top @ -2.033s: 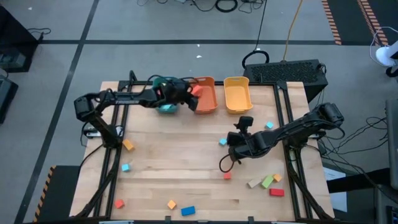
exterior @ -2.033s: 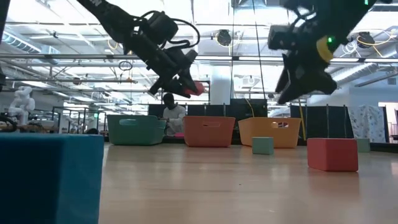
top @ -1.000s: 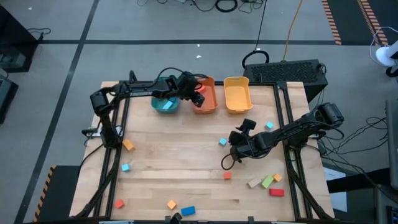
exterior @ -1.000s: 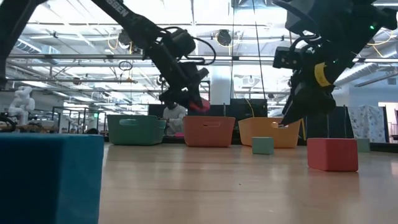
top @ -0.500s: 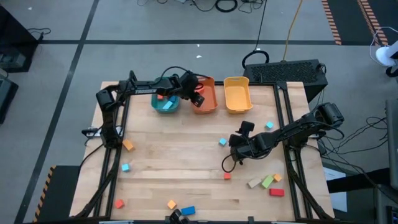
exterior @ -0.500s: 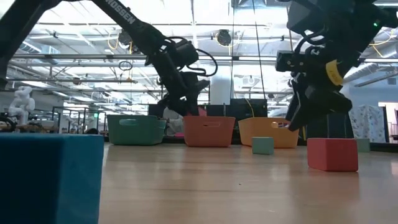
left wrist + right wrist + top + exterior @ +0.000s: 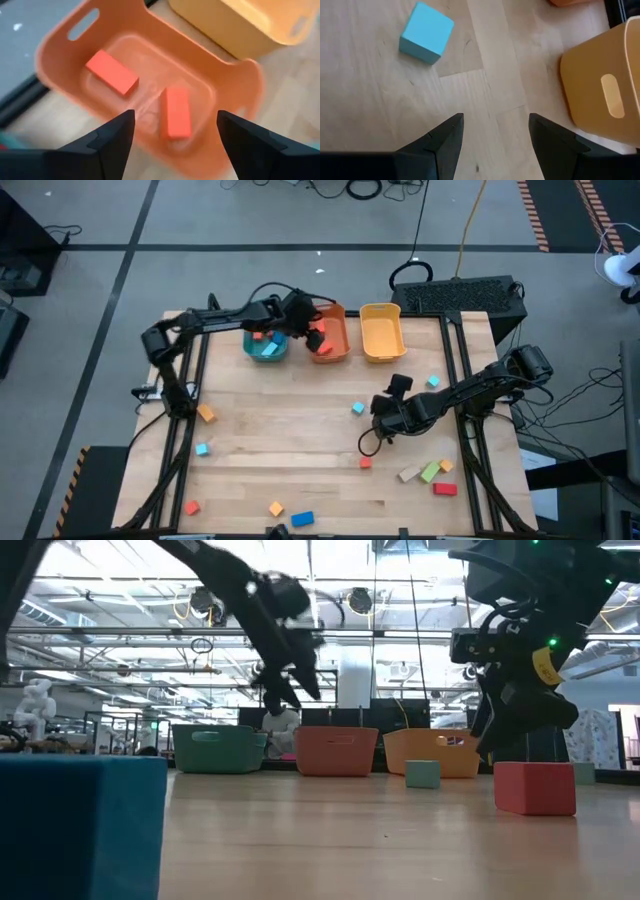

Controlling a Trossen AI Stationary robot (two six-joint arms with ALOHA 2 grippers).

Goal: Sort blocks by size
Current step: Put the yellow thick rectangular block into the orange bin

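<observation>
Your right gripper (image 7: 385, 412), fingers apart & empty, is nearest the blue cube (image 7: 426, 33), just ahead. Left gripper (image 7: 312, 333), released, hangs over orange bin (image 7: 60, 45).

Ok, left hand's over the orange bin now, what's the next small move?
Probably lift the left hand clear of the orange bin: its fingers are open and empty, and two red blocks lie inside, so this drop looks done.

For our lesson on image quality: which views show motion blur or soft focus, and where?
Low view: the left arm's end effector is smeared by motion, and the near teal block is soft. Left wrist view: the orange bin and its two red blocks are slightly blurred. Right wrist view: the blue cube is sharp.
</observation>
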